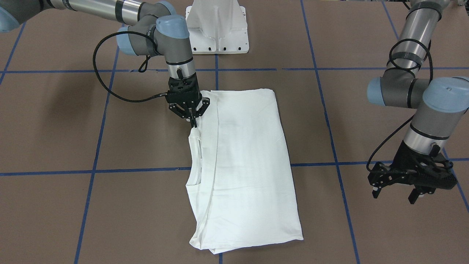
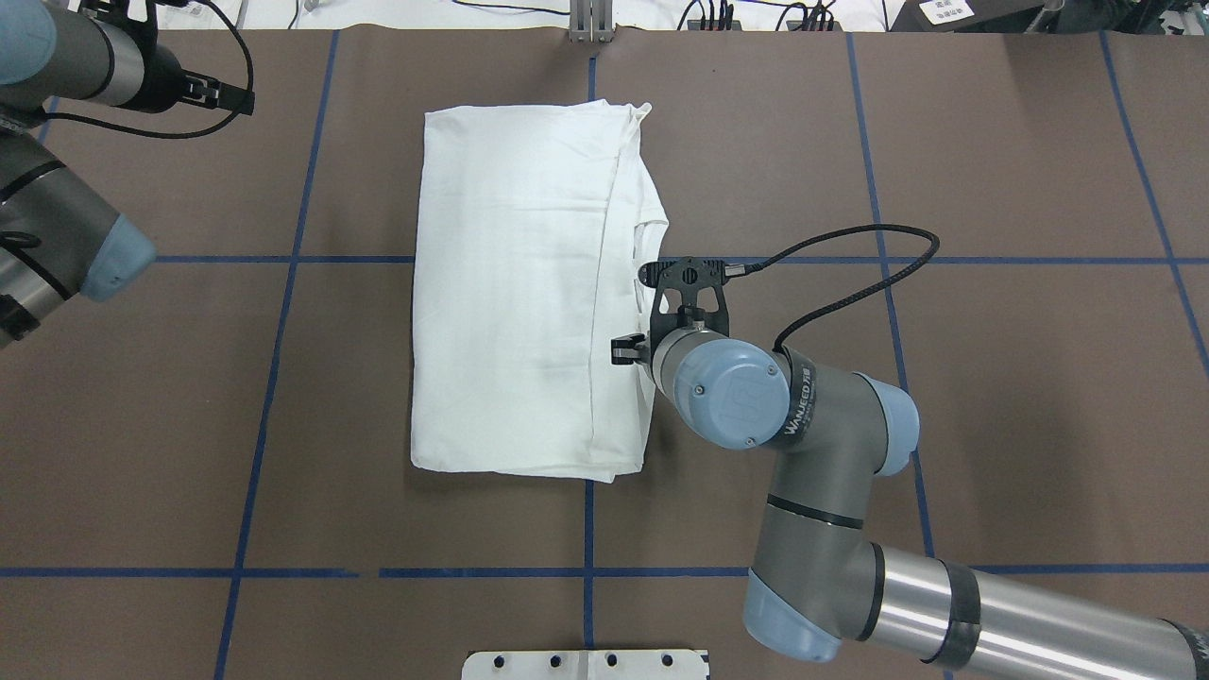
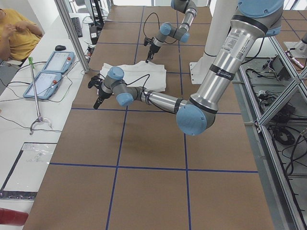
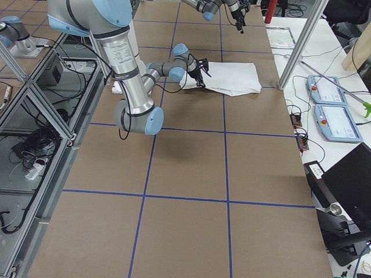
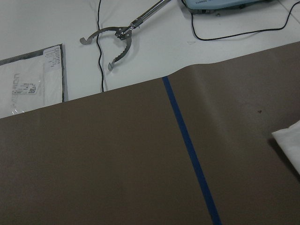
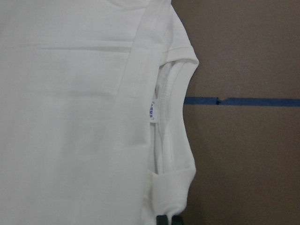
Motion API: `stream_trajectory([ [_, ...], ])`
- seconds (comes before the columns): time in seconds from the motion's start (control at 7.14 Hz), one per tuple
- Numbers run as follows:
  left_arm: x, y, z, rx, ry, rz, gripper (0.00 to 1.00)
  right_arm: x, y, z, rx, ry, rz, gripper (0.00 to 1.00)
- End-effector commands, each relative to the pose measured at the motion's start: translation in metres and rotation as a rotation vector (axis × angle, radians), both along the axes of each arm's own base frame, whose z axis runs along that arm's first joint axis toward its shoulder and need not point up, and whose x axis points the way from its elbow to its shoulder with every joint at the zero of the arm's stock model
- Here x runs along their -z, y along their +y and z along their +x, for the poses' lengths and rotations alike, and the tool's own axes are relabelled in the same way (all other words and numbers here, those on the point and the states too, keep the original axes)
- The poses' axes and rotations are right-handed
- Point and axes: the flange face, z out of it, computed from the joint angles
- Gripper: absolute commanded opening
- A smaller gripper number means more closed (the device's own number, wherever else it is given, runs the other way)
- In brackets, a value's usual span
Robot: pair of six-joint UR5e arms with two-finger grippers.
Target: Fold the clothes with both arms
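The white long-sleeved T-shirt (image 1: pixel 242 165) lies flat at the middle of the table (image 1: pixel 348 121), folded lengthwise into a long rectangle. In the front-facing view its ribbed collar (image 6: pixel 176 122) and small neck label (image 6: pixel 152 111) sit on the 9 o'clock edge. The right gripper (image 1: pixel 193 123) points down and pinches that edge near 10 o'clock. The left gripper (image 1: pixel 394 194) hovers at 3 o'clock, well apart, fingers spread.
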Motion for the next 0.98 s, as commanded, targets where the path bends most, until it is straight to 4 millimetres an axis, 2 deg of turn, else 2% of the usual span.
stream_trajectory([
  [0.0, 0.000, 0.000, 0.000, 0.000, 0.001, 0.000, 1.00, -0.009, 0.019, 0.000, -0.021, -0.011, -0.016, 0.97],
  [0.14, 0.001, 0.000, 0.000, 0.000, 0.001, 0.002, 1.00, 0.002, 0.026, -0.008, -0.024, -0.012, -0.006, 1.00],
  [0.28, 0.001, 0.000, 0.000, -0.001, 0.001, 0.003, 1.00, 0.027, 0.016, -0.014, -0.029, 0.017, -0.008, 1.00],
  [0.42, 0.001, 0.000, 0.000, 0.000, 0.001, 0.002, 1.00, 0.055, -0.005, -0.013, -0.042, 0.046, -0.031, 1.00],
  [0.56, 0.001, 0.000, 0.000, 0.000, 0.001, 0.002, 1.00, 0.078, -0.032, -0.030, -0.021, 0.082, -0.050, 1.00],
  [0.7, 0.001, 0.000, 0.000, 0.000, 0.001, 0.002, 1.00, 0.094, -0.078, -0.058, -0.016, 0.151, -0.053, 1.00],
  [0.84, 0.001, 0.000, 0.000, 0.000, 0.001, 0.002, 1.00, 0.110, -0.120, -0.074, -0.027, 0.190, -0.080, 1.00],
])
